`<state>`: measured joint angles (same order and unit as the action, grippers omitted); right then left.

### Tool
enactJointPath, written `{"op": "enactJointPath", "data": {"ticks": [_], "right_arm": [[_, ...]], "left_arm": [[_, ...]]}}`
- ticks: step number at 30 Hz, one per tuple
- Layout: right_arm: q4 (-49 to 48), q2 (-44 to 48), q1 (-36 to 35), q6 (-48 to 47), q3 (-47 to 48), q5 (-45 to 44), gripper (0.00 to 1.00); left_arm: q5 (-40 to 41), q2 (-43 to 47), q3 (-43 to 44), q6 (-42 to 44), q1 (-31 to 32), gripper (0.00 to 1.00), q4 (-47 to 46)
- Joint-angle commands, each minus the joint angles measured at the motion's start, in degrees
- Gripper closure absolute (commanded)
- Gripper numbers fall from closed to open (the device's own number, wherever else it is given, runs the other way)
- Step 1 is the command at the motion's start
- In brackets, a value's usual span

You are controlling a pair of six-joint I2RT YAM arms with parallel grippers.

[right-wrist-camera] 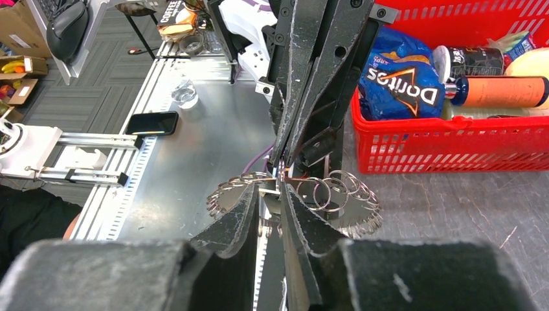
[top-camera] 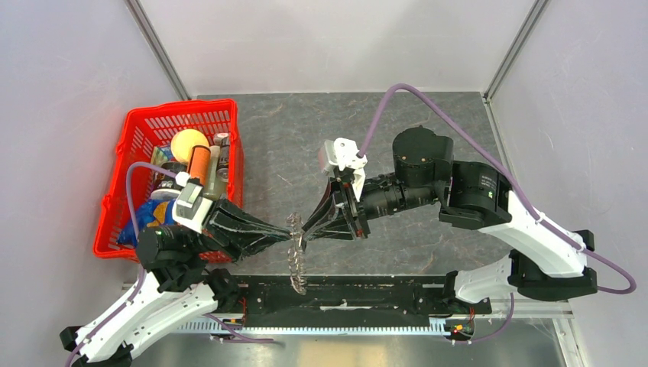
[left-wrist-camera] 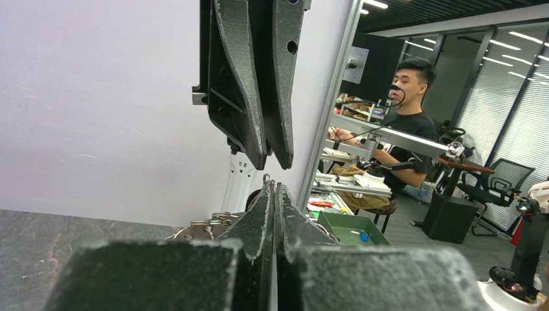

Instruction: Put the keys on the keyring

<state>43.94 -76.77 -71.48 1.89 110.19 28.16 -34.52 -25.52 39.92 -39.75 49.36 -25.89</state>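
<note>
The keyring hangs edge-on above the table's near edge, between the two grippers. In the right wrist view it is a wreath of grey metal pieces and small split rings. My left gripper is shut on its upper rim. In the left wrist view my left gripper has its fingers pressed together, with part of the keyring showing beside them. My right gripper meets the ring from the right. In its own view my right gripper is nearly closed on a small flat piece, apparently the key; its black head is hidden.
A red basket stands at the left with a Doritos bag, an orange bottle and a yellow ball. A black rail runs along the near edge. A phone lies on the metal bench.
</note>
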Motion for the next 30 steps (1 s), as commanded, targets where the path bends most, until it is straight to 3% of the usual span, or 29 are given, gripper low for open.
{"op": "enactJointPath", "data": {"ticks": [1,11,18,30], "right_arm": [[-1.4,-0.4,-0.1,0.1,0.9,-0.4,0.75],[-1.5,-1.6,-0.1,0.3,1.3,-0.2,0.75],[-1.5,-1.4,-0.1,0.3,1.1,0.1,0.83],[-1.6,-0.2,-0.1,0.4,0.0,0.0,0.86]], "left_arm": [[1.2,-0.1,0.7,-1.2,0.2,0.98,-3.8],[1.2,0.6,0.4,-1.2,0.2,0.98,-3.9],[1.2,0.7,0.3,-1.1,0.3,0.98,-3.8],[1.3,0.3,0.3,-1.1,0.2,0.98,-3.9]]}}
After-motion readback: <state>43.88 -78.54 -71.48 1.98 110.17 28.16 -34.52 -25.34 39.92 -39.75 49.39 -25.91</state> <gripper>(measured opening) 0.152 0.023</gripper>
